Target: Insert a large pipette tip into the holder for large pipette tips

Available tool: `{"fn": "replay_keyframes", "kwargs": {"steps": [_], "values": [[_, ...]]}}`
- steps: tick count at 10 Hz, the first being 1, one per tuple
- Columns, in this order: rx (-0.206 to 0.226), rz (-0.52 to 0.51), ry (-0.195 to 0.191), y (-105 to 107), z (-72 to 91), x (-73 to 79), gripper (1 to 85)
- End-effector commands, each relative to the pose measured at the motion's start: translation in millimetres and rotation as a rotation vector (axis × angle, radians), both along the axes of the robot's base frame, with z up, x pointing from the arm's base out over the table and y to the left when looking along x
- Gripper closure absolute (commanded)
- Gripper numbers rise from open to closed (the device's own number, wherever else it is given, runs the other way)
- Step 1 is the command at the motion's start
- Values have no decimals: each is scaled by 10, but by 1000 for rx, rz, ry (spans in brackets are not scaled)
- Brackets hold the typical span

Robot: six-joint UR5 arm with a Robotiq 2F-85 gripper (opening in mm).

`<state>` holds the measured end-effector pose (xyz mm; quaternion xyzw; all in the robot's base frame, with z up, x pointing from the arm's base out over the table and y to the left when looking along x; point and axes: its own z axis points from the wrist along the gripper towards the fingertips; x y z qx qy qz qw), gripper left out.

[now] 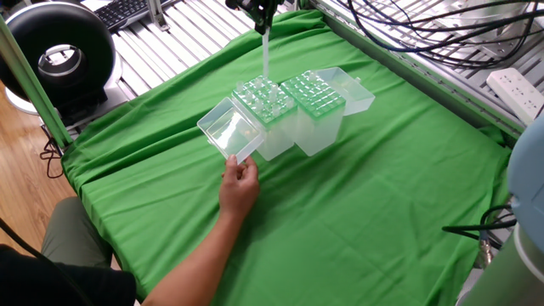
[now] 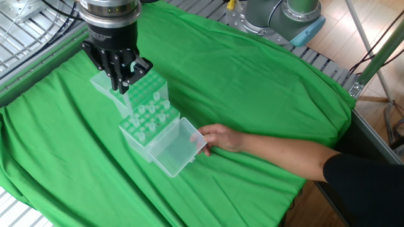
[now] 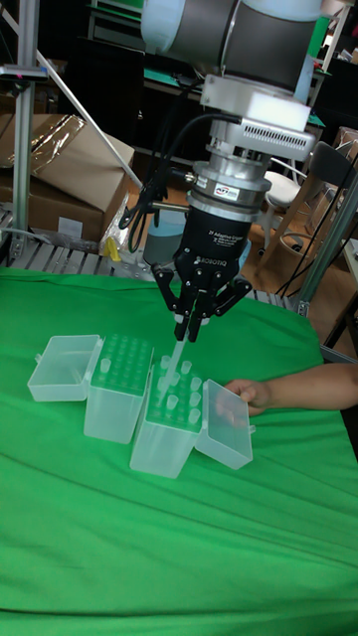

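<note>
Two translucent plastic grid-topped boxes [image 3: 167,425] [image 3: 117,388] stood on one green cloth [image 3: 179,556]. One black two-finger gripper [image 3: 195,335] held one long clear pipette tip [image 3: 175,357]. One bare human hand [image 3: 246,395] was present.

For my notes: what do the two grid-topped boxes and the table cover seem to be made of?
Both translucent grid-topped boxes look like glossy moulded plastic: the green shows through their walls and their clear lids shine. The green table cover looks like matte woven cloth, since it creases and drapes over the edges.
</note>
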<state>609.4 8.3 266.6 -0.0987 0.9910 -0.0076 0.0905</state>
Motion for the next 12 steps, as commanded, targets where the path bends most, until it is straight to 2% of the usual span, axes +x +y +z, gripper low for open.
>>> {"fn": "replay_keyframes", "kwargs": {"steps": [1,2,3,4,5,8,10,12], "values": [[28,6,-3,32,-30,22,763],[33,19,7,26,-60,0,747],[47,47,19,39,-101,-24,673],[58,83,33,35,-152,-61,547],[59,91,45,17,-176,-91,523],[41,110,40,-91,-232,-81,520],[39,173,21,-363,-451,-89,527],[12,205,42,-624,-571,-179,530]]}}
